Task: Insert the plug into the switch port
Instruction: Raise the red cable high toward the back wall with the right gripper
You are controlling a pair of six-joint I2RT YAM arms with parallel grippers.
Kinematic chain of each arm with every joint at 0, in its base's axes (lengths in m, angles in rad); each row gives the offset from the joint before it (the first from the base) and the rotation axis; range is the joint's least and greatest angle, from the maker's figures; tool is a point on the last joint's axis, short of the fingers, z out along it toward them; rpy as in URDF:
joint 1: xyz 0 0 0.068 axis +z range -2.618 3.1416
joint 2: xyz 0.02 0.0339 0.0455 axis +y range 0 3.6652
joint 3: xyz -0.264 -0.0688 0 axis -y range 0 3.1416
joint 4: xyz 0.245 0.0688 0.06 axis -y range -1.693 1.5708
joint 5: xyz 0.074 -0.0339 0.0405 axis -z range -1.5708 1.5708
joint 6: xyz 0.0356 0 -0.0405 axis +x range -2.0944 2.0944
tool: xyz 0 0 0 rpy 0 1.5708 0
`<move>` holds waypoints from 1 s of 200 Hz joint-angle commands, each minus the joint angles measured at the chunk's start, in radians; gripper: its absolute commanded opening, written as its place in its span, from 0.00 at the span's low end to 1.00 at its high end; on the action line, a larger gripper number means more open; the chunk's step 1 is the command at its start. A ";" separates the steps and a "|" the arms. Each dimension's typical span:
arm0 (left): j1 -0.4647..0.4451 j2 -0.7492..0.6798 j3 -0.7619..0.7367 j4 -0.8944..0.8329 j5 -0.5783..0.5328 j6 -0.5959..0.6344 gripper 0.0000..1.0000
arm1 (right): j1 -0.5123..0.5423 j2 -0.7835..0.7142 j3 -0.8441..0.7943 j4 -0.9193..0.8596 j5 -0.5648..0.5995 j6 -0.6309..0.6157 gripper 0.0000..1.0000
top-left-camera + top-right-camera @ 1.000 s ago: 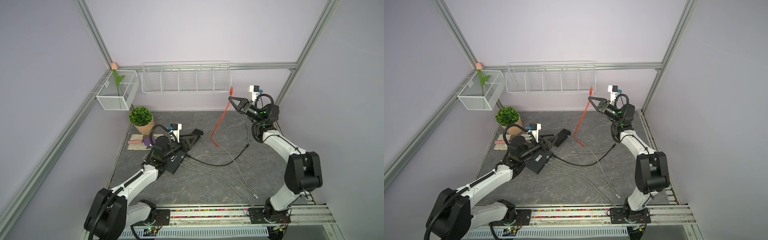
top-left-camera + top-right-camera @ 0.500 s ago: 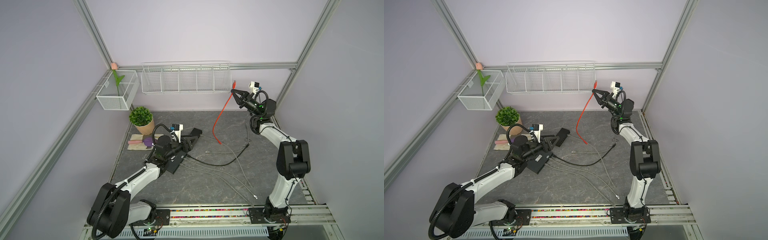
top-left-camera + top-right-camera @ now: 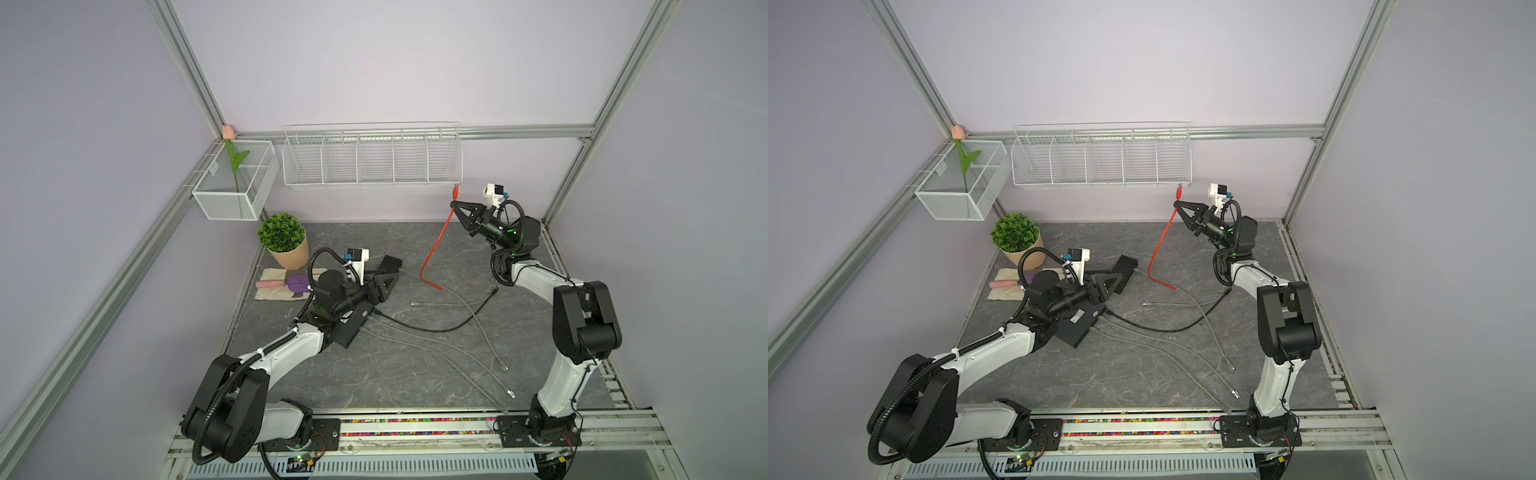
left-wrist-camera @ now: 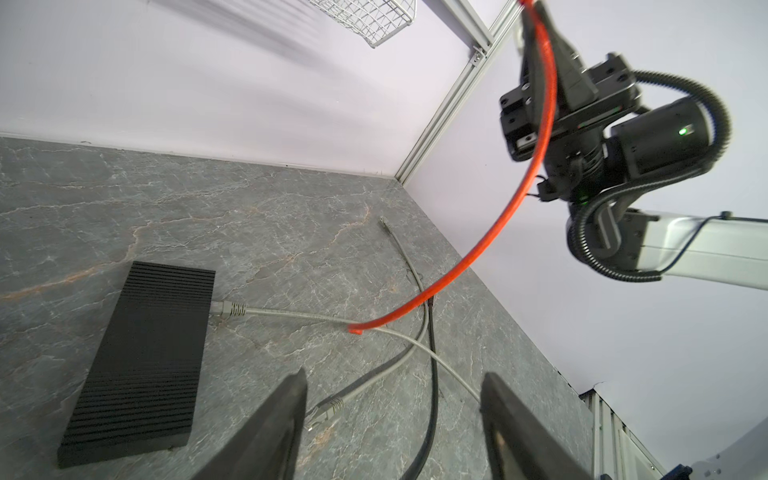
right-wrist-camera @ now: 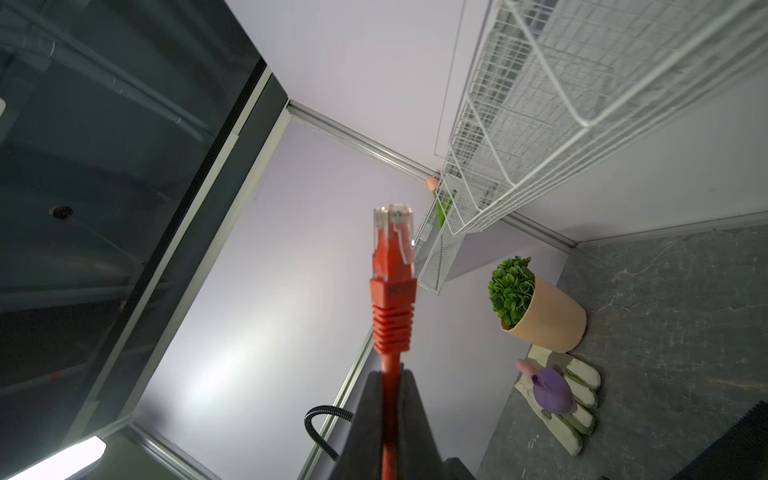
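Even, soft light fills the scene; streaked shadows fall beside the wire basket, wrist views bowing at edges.

Top views share the whole table from high in front; wrist views look closely outward, seemingly sharing the basket.

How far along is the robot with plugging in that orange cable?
Done: the right gripper pinches the orange cable just behind its plug, held high. In hand: the left gripper hovers open near the black switch. Left: carrying the plug down and pushing it into a port.
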 commanded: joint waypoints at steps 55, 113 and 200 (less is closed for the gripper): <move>-0.004 -0.028 -0.009 0.005 -0.004 0.044 0.71 | 0.008 -0.051 0.050 0.137 0.045 0.155 0.07; -0.004 -0.048 -0.013 -0.033 -0.001 0.068 0.73 | -0.040 -0.066 0.080 0.119 0.061 0.204 0.08; -0.005 -0.042 -0.018 -0.028 0.012 0.056 0.74 | -0.018 -0.123 -0.071 -0.469 0.064 -0.337 0.08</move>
